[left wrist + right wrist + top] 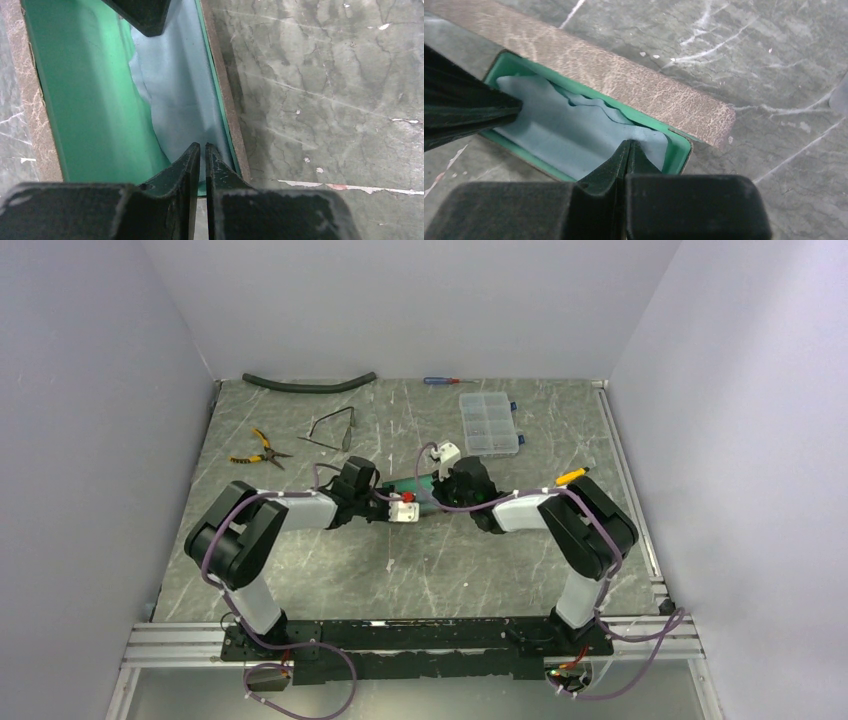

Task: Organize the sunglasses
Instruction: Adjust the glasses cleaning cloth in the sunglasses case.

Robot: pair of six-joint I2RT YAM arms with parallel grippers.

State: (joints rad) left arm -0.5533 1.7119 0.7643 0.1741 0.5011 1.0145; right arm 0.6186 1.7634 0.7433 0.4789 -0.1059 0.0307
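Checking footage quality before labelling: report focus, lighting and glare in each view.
Top external view: even, soft light, no harsh glare; the sunglasses read thin and faint. Left wrist view: left pincer dark and soft-edged up close, table sharp. Right wrist view: right pincer underexposed, case grain crisp.

Top cam: high behind my bases, looks down on whole table (450,560). Both wrist cams v. close, facing across same case (624,85).
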